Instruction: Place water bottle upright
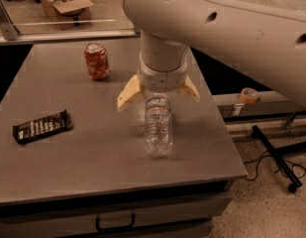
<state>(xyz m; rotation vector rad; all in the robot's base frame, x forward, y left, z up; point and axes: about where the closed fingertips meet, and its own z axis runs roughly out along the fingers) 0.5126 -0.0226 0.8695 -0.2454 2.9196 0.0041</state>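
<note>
The water bottle (158,128) is clear ribbed plastic with a thin label band near its top. It is on the grey table (93,157), right of centre. Its cap end points toward the gripper and is hidden under the wrist; its base points toward the front edge. I cannot tell whether it stands upright or lies flat. My gripper (159,100) hangs directly over the bottle's top end. It is open, with its cream fingers (128,92) spread wide to either side and not touching the bottle.
A red dented soda can (96,61) stands at the back left. A dark wrapped snack bar (42,126) lies at the left. The table's right edge is close to the bottle. A tape roll (249,94) and cables lie off the table to the right.
</note>
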